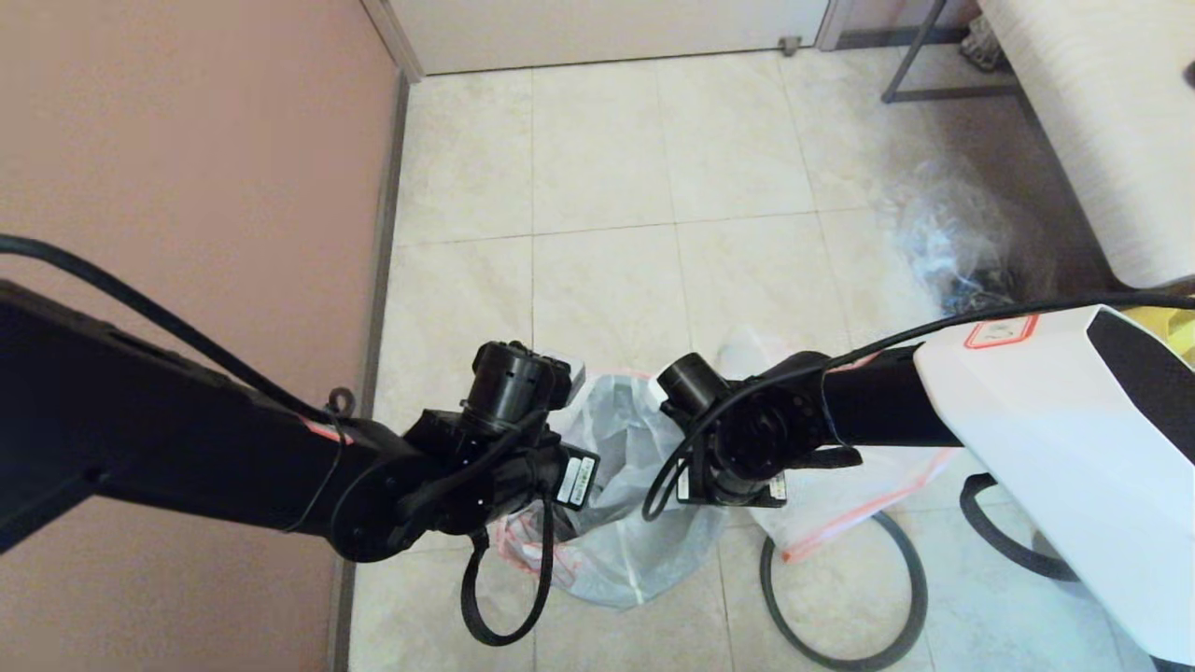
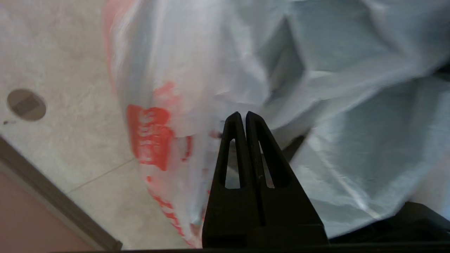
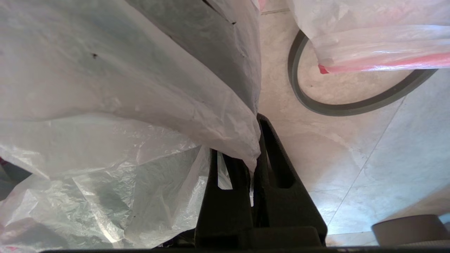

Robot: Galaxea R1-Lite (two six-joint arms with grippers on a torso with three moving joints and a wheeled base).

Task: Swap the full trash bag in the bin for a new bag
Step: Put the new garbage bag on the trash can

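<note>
Both pincers up close | left gripper (image 2: 242,116) pressed together on white trash bag (image 1: 635,504) | right gripper (image 3: 255,140) pinching its opposite edge | bag spread between, hoop (image 1: 845,597) on floor right, bin unseen

Beige tiled floor (image 1: 607,159) with a dark-grey hoop (image 1: 910,597), crumpled clear plastic (image 1: 952,238) and a white bag (image 1: 625,541).
</note>
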